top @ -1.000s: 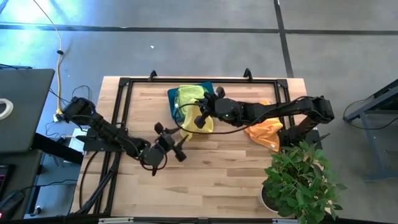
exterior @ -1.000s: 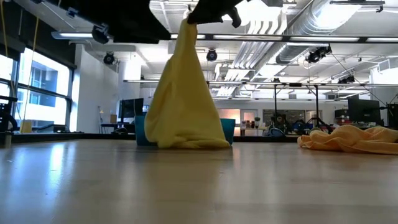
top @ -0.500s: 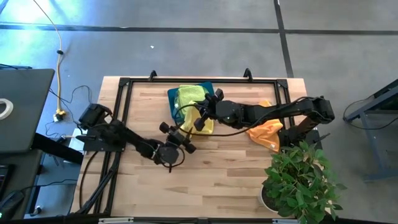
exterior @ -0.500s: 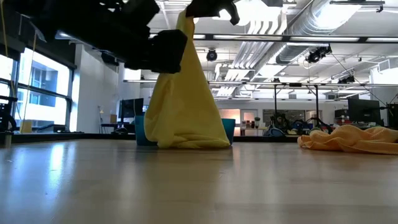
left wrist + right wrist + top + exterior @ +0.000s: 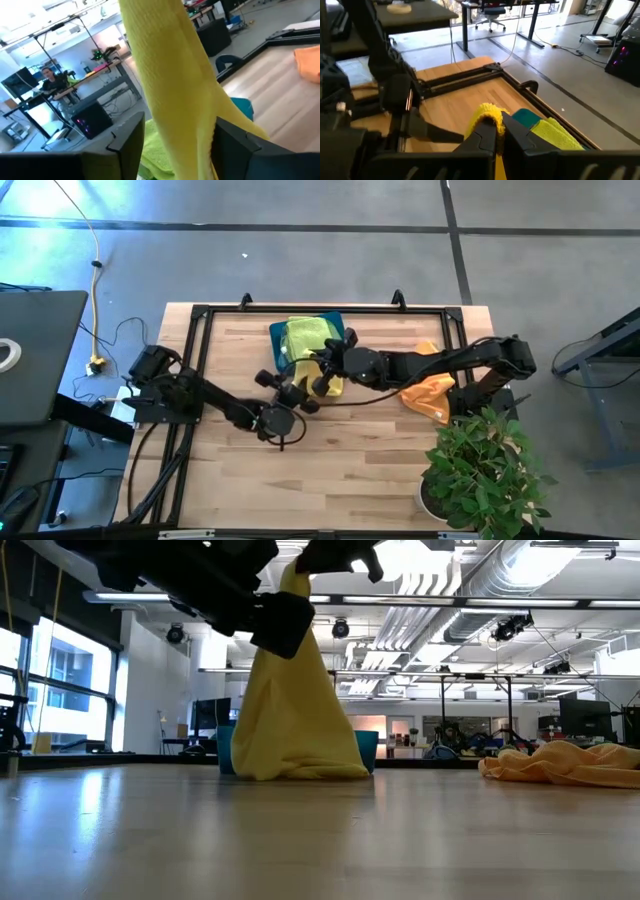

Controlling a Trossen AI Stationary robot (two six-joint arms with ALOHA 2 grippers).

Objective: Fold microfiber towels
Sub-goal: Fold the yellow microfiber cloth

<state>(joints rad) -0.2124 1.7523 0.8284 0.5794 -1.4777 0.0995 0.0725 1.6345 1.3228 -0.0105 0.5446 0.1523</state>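
A yellow microfiber towel (image 5: 297, 700) hangs from my right gripper (image 5: 496, 131), which is shut on its top above the table's middle. The towel's lower end (image 5: 300, 768) rests on the wood. My left gripper (image 5: 177, 127) is level and open. One finger stands on each side of the hanging yellow towel (image 5: 170, 85), about halfway up it. In the high view my left gripper (image 5: 298, 390) sits just near-left of my right gripper (image 5: 322, 370). A lime green towel (image 5: 308, 332) lies in the teal bin (image 5: 278, 338). An orange towel (image 5: 425, 390) lies crumpled at the right. My right gripper pinches a bunched peak of the yellow towel (image 5: 485, 112) between its two fingers, reaching in from the table's right and slanting a little downward. The cloth hangs below the fingers in a cone, fairly taut, with its bottom edge on the table. My left gripper: I cannot tell whether its fingers touch the cloth between them.
The teal bin stands at the far middle, just behind the hanging towel. A black frame rail (image 5: 320, 310) runs around the table's far part. A potted plant (image 5: 485, 470) stands at the near right corner. Bare wood (image 5: 340, 470) lies along the near side.
My left gripper has moved toward the table's far side, to the hanging yellow towel, and has rolled about its axis. Its fingers now flank the cloth. The towel hangs as before, lower end on the table.
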